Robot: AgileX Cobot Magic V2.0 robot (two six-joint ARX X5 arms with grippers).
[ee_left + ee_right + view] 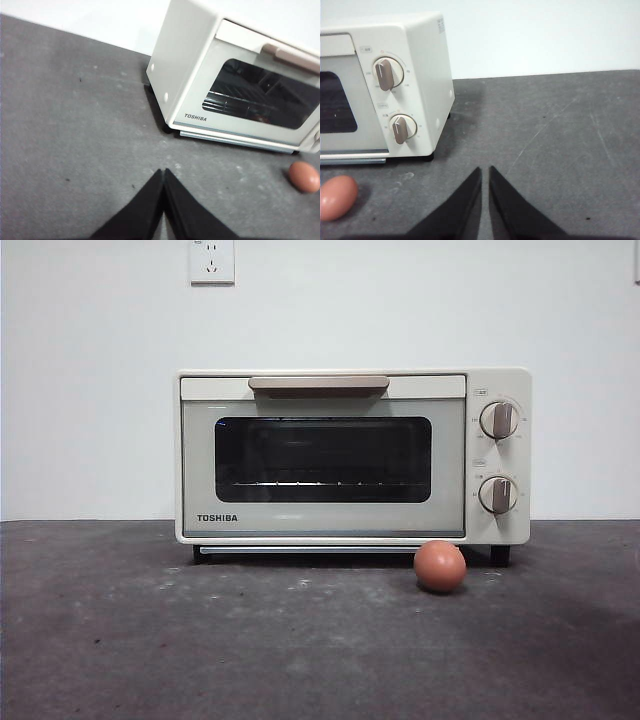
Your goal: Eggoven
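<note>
Front view: no arm in sight, only wall socket [212,261] high on white wall [90,390]. Left wrist view alone: oven's plain side panel with two small round marks; left gripper [164,172] above bare tabletop, jaws pressed together at tips, holding nothing. Right wrist view alone: oven's other side panel; right gripper [485,170] low over tabletop, jaws nearly together with a thin slit between, empty. Cream TOSHIBA oven [352,455] upright, door shut, tan handle [318,384] along top, two knobs [498,420] stacked at right. Wire rack [320,483] visible behind dark glass; nothing on it discernible. Egg [440,565] on table just before oven's right front corner, below knobs. Dark grey, scuffed table [150,640].
</note>
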